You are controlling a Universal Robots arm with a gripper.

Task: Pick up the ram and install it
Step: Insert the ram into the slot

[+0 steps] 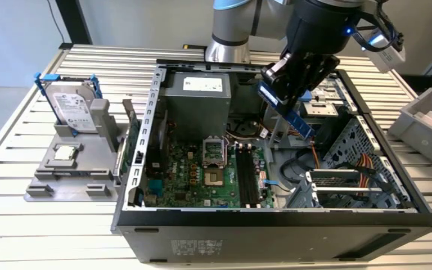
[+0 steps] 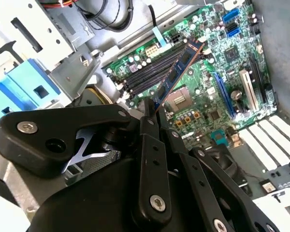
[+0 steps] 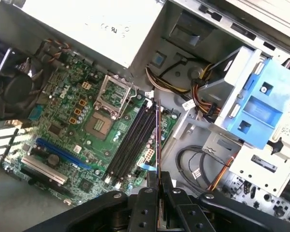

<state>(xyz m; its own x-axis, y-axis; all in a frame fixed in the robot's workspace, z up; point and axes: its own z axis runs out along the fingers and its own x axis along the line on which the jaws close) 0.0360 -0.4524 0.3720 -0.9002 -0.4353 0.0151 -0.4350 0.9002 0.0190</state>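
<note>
the gripper [image 1: 285, 90] hangs over the open computer case [image 1: 276, 225], its fingers drawn narrow and clamped on the ram [image 1: 291, 115] near its middle. the bluish stick slopes down out of the grip toward the inside of the case, well above the motherboard [image 1: 193, 180] and touching nothing else. holding it near its middle probably leaves the long contact edge free to meet a slot.

in the first wrist view the ram [image 3: 157, 135] appears edge-on, a thin line running out from between the fingertips [image 3: 150, 186], clearly at an angle to the black slots [image 3: 130, 142] beside the cpu socket [image 3: 113, 94]. the wrist probably still has to turn to bring them in line. in the second wrist view the stick's flat face with its dark chips [image 2: 180, 67] is seen against the same slots [image 2: 150, 77], though it is in the air above them and not yet seated.

on the exterior view's left, outside the case, a grey stand [image 1: 51, 188] carries the hard drive [image 1: 73, 107] upright in its blue frame and the small square cpu chip [image 1: 66, 152]. both sit well apart from the arm, seemingly parked there so they stay out of the way of work inside the case.
</note>
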